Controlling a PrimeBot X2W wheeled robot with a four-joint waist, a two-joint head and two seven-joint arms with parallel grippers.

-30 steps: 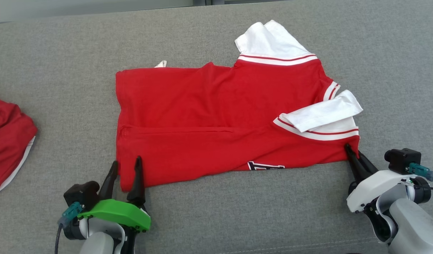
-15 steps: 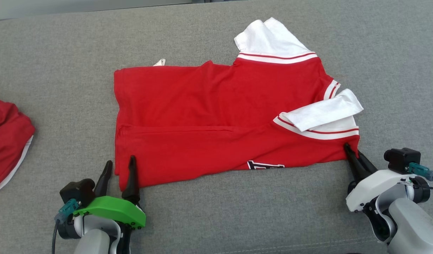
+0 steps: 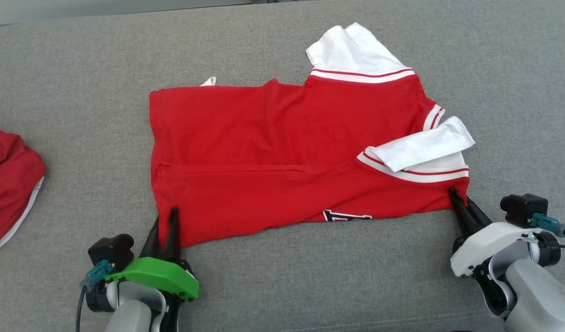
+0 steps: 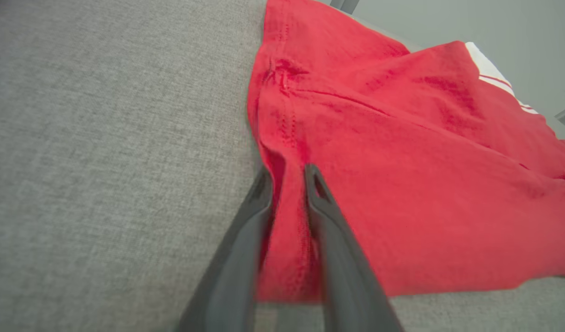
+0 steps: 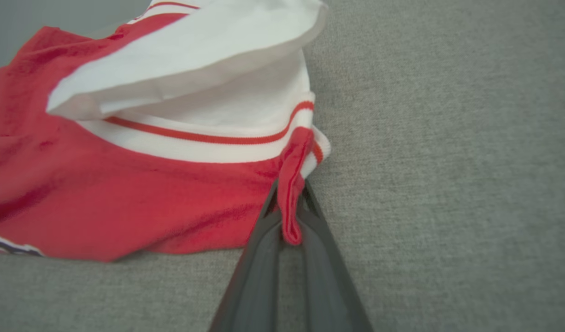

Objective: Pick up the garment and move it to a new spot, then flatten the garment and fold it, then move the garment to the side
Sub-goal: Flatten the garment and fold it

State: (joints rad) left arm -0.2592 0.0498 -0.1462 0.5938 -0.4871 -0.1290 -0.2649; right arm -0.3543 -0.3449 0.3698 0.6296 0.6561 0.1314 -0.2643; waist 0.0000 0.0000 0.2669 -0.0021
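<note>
My left end effector (image 3: 165, 216) is closing on the one shirt and my right end effector (image 3: 456, 194) clenches it; one red cloth (image 3: 10, 184) lies apart.

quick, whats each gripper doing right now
left gripper: jaws closing on the near hem corner of the red jersey
right gripper: jaws closed, pinching the red jersey's other near corner

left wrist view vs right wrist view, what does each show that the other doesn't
Left wrist view: the left gripper closing on the stitched red hem corner of the garment. Right wrist view: the right gripper shut on a red fold below a white sleeve with striped trim, plus dark lettering at the edge. Both: the red garment lying on grey upholstery.
</note>
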